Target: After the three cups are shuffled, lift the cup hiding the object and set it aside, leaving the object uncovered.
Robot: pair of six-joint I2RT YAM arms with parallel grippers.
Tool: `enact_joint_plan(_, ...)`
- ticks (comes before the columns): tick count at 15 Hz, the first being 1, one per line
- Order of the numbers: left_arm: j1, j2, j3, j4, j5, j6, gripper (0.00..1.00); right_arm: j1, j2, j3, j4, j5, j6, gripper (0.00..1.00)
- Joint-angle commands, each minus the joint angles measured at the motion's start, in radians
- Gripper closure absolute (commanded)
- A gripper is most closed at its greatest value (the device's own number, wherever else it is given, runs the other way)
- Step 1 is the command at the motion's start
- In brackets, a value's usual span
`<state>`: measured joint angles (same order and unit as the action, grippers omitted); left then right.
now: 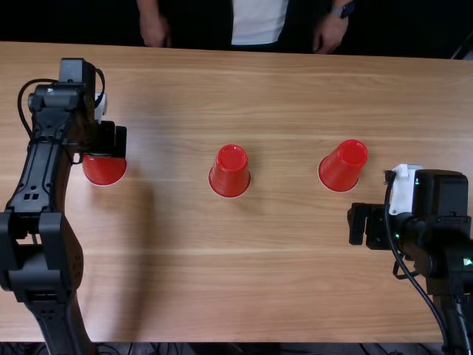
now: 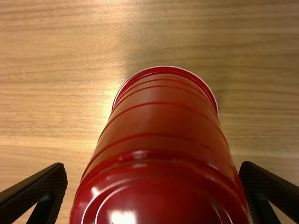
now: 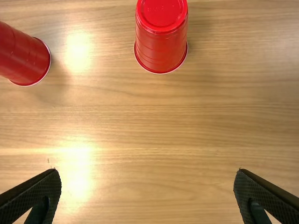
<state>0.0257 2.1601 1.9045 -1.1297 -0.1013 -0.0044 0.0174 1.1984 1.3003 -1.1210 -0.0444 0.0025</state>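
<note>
left claw (image 2: 150,167) released, straddling left cup (image 1: 103,171) | cup axis upright | right claw (image 3: 145,172) released, well apart

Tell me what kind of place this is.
Likely a robot lab bench: left arm and right arm at a wooden table, with left cup, middle cup and right cup upside down in a row.

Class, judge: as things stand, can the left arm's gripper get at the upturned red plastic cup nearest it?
Probably yes. The left gripper is open, with its flat black fingers on either side of the upturned red plastic cup.
</note>
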Motion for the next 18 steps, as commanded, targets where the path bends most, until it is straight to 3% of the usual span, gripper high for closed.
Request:
enact_joint_plan(1,-0.010,0.037,0.036,0.000,-0.011,-0.005,0.00,0.004,-0.007,-0.013,0.003,-0.005,0.007,0.00)
enact_joint_plan(3,-0.010,0.044,0.036,0.001,-0.009,-0.005,0.24,0.004,-0.008,-0.016,0.003,-0.005,0.007,0.00)
enact_joint_plan(5,-0.009,0.046,0.036,0.001,-0.009,-0.007,0.37,0.004,-0.008,-0.021,0.003,-0.005,0.007,0.00)
enact_joint_plan(8,-0.006,0.038,0.034,0.001,-0.004,-0.007,0.81,0.003,-0.010,-0.029,0.003,-0.003,0.007,0.00)
enact_joint_plan(12,-0.012,-0.066,0.033,-0.015,0.006,-0.012,0.84,0.004,-0.010,-0.039,0.008,-0.005,0.007,0.00)
enact_joint_plan(15,-0.009,-0.183,0.030,-0.017,0.009,-0.067,0.83,0.006,-0.010,-0.041,0.010,-0.005,0.005,0.00)
enact_joint_plan(18,0.003,-0.306,0.016,-0.019,0.009,-0.084,0.83,0.006,-0.010,-0.041,0.030,-0.003,0.005,0.00)
